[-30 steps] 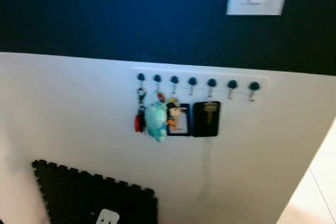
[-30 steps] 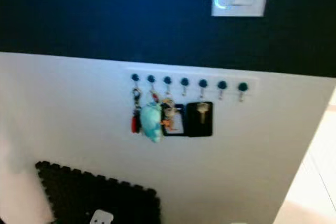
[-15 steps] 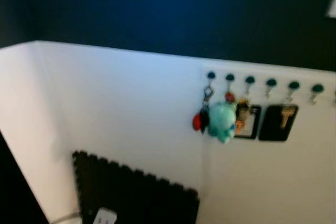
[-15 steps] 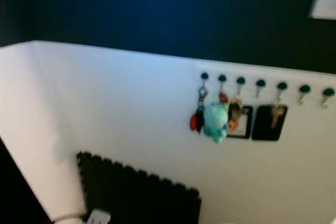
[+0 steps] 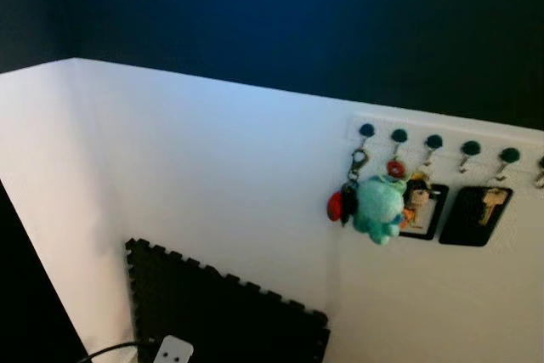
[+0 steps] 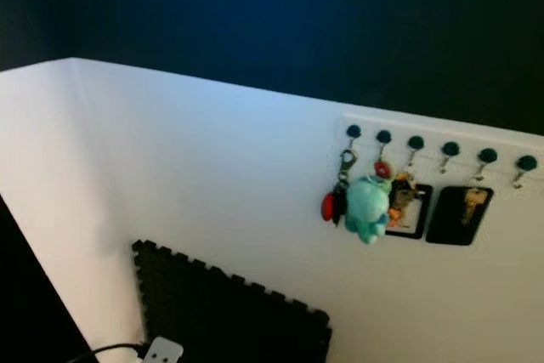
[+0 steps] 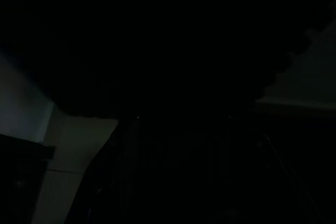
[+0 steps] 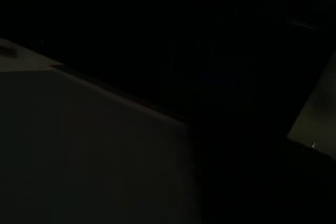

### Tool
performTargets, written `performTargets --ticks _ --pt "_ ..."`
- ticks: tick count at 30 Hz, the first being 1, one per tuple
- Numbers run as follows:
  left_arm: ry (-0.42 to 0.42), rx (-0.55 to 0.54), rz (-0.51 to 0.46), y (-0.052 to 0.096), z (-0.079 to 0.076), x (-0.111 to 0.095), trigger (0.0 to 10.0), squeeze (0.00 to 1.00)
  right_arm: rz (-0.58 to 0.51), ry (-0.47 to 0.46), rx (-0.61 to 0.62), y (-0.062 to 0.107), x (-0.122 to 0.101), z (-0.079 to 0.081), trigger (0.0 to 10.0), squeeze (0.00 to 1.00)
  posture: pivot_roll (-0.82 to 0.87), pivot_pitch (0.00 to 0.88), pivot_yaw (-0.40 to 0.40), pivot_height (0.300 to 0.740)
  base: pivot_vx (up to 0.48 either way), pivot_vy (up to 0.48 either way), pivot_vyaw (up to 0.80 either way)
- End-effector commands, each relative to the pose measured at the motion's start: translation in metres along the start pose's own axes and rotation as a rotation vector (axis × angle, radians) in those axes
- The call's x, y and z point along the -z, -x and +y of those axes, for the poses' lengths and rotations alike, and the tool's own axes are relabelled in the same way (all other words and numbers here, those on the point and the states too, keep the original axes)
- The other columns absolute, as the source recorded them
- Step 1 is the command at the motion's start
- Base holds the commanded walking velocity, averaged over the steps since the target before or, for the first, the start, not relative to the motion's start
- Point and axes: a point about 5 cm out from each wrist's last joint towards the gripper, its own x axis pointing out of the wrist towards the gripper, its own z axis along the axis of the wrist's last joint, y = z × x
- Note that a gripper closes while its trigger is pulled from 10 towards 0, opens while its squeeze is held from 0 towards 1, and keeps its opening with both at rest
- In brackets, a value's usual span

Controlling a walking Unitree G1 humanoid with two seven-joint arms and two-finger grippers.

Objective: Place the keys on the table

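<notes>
Several keys (image 5: pixel 371 201) hang — wall hooks (image 5: pixel 433 141).

Hook rail (image 5: pixel 442 138): on the wall (image 5: pixel 212 167), right of centre. Hanging from it, left to right: key bunch (image 5: pixel 344 201) on the first hook, plush toy (image 5: pixel 378 208) just beside it, card holder (image 5: pixel 421 208) partly behind the toy, key holder (image 5: pixel 478 215) farther right. Foam mat (image 5: pixel 221 316): against the wall below and left of the rail. Plug (image 5: pixel 172 352) with cable (image 5: pixel 106 353): before the mat's lower left.
</notes>
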Motion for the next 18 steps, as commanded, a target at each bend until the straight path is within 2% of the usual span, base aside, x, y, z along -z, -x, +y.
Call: performTargets --ticks 1,5,18 --pt "-0.011 0.012 0.005 0.0013 -0.0007 0.0021 10.0 0.00 0.012 -0.023 0.024 0.0015 0.0032 -0.0052 10.0 0.00 0.07 0.023 0.014 0.740 0.000 -0.442 0.00" --pt "0.011 -0.009 0.011 0.0017 0.0011 0.0034 10.0 0.00 0.014 -0.022 0.024 0.0015 0.0034 -0.0054 10.0 0.00 0.07 0.023 0.014 0.740 0.000 0.000 0.00" --pt "-0.011 -0.010 0.018 0.0019 0.0025 0.0036 10.0 0.00 0.013 -0.034 0.016 0.0016 0.0038 -0.0035 10.0 0.00 0.07 0.022 0.018 0.740 0.000 0.000 0.00"
